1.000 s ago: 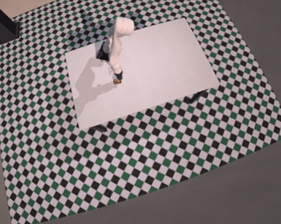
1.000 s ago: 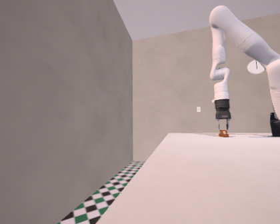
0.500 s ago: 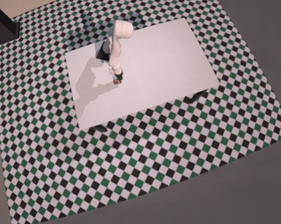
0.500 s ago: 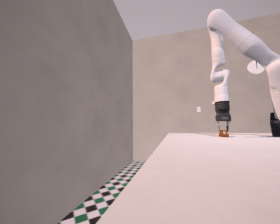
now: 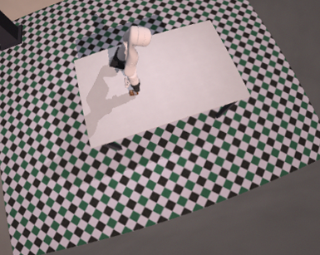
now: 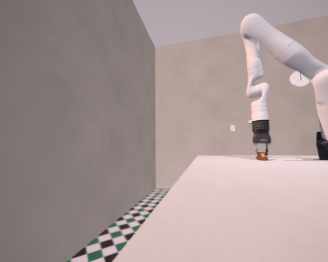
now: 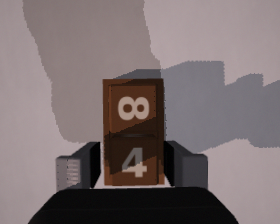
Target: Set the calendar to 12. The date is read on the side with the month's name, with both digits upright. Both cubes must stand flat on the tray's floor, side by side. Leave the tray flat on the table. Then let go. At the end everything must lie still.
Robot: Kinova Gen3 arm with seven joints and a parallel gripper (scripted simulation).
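Note:
The small brown calendar tray (image 6: 264,159) (image 7: 105,112) sits on the table. Two brown cubes stand in it side by side, in a row away from the gripper in the wrist view. The far cube (image 7: 133,122) has an 8 on top, lying sideways in that view. The near cube (image 7: 120,150) has a 4 on top, partly in shadow. My gripper (image 6: 262,152) (image 7: 132,157) is open and points down, with one finger on each side of the near cube and a gap at both sides. The month's name and the cubes' side digits cannot be read.
The white table (image 5: 189,69) (image 6: 219,203) carries the arm's black base (image 5: 117,60) near its back edge. The table's left edge is fairly near the tray in the top view. The arm's shadow falls across the tray and table.

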